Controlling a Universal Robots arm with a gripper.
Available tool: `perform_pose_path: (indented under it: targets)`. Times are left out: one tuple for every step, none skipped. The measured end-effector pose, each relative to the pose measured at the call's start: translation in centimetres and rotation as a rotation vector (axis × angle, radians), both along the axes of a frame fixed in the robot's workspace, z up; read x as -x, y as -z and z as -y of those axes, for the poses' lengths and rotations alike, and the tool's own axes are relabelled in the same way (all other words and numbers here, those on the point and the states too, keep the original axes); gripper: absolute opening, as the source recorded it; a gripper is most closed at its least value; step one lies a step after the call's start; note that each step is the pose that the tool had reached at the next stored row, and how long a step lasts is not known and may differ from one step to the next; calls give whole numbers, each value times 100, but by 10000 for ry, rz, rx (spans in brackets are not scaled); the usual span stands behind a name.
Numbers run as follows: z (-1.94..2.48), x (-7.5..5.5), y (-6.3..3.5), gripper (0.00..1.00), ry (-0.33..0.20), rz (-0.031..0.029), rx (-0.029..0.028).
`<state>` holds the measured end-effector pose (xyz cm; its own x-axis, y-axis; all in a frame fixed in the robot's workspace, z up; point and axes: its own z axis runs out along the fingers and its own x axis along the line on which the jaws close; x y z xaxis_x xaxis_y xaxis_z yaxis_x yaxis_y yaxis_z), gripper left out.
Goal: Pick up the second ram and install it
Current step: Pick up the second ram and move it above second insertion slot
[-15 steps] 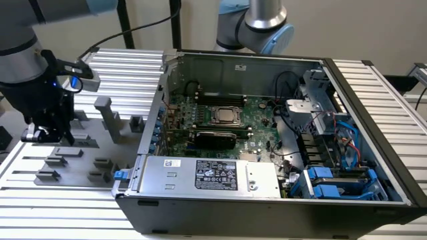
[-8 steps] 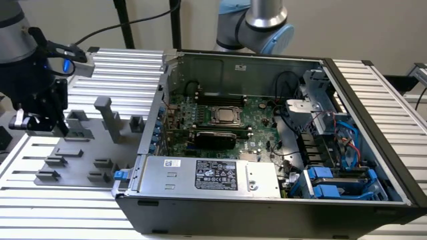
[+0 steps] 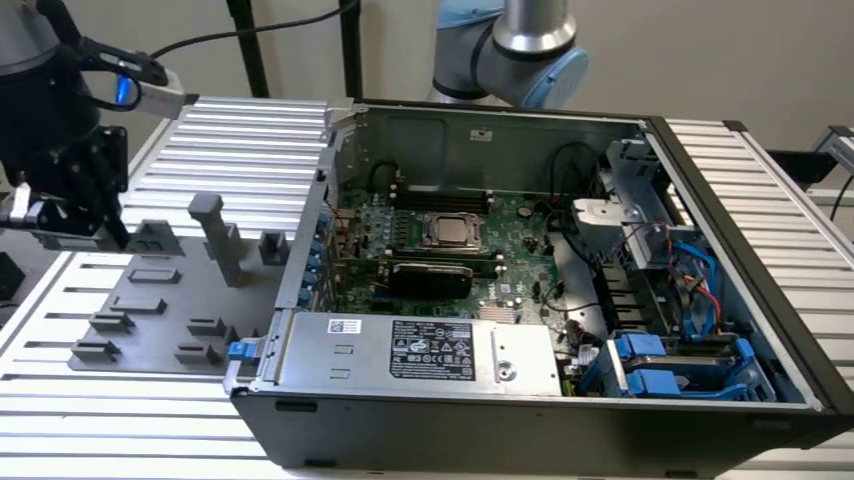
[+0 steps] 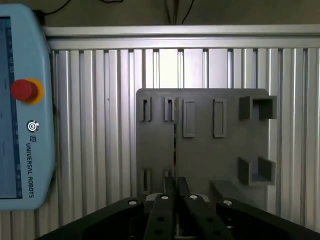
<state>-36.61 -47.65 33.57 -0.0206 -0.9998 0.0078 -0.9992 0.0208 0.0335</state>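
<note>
My gripper [image 3: 118, 240] hangs low over the far left part of the grey holder plate [image 3: 160, 320], well left of the open computer case [image 3: 747, 250]. In the wrist view the two black fingers [image 4: 165, 192] stand almost together. Between them runs the second ram [image 4: 174, 145], seen edge-on as a thin dark strip lined up with the slotted holder blocks [image 4: 170, 109] on the holder plate [image 4: 210, 155]. The gripper [image 4: 175, 181] is shut on it. The motherboard [image 3: 454, 235], with its CPU socket and long black slot rails [image 3: 441, 190], lies inside the case.
A tall grey post [image 3: 214, 235] and several low blocks stand on the plate between the gripper and the case wall. A teach pendant [image 4: 25, 100] with a red button lies on the ribbed aluminium table beside the plate. A second arm's base [image 3: 514, 50] stands behind the case.
</note>
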Motion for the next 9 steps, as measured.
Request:
perform_pose_path:
  targets:
    - [-2,-17,-30,14,0,1,-2]
    - [-5,-37,-62,14,0,0,-5]
    - [-9,-59,-93,14,0,2,-9]
    - [-13,-80,-120,14,1,2,-13]
    - [-18,-102,-146,14,0,0,-15]
    - [-23,-124,-172,14,0,0,-17]
    - [-29,-146,-197,14,0,1,-20]
    - [-34,-168,-221,14,0,1,-22]
    - [-41,-188,-244,14,1,1,-23]
